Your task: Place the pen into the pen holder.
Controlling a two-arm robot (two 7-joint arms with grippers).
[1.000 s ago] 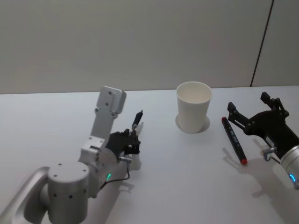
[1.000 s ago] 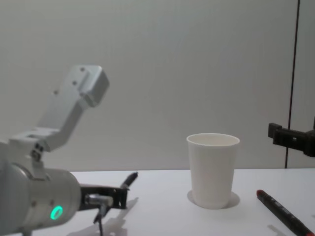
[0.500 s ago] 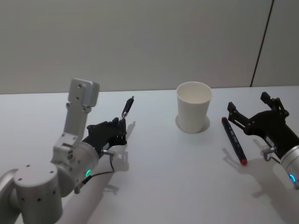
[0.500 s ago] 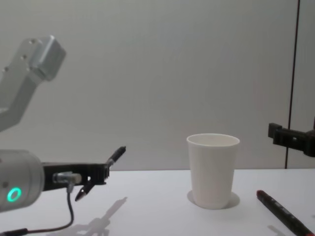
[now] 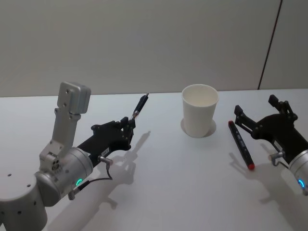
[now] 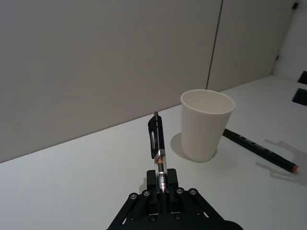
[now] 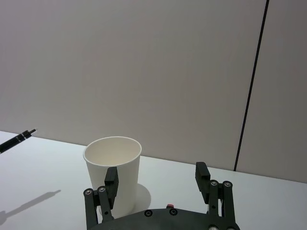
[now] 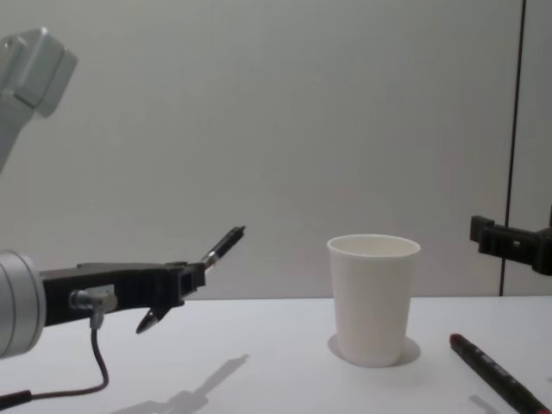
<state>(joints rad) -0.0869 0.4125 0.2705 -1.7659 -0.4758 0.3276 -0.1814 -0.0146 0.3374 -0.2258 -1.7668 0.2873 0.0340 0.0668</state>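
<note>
A black clip pen (image 5: 139,107) is held up in the air, pointing up and forward, with my left gripper (image 5: 127,127) shut around its middle. It hangs left of the pen holder (image 5: 199,110), a white paper cup standing upright and empty on the table. The left wrist view has the pen (image 6: 156,139) rising from the gripper (image 6: 162,184), with the cup (image 6: 206,125) a little beyond it. In the chest view the pen (image 8: 222,244) is near rim height, well left of the cup (image 8: 373,297). My right gripper (image 5: 255,106) stands open to the right of the cup.
A second pen, black with a red end (image 5: 240,144), lies flat on the white table (image 5: 183,183) between the cup and the right gripper. The wall stands close behind the table's far edge. The right wrist view looks over open fingers (image 7: 111,178) at the cup (image 7: 113,170).
My left arm has raised the pen higher and carried it forward and right, closer to the cup. The right arm, the cup and the red-ended pen have stayed put.
</note>
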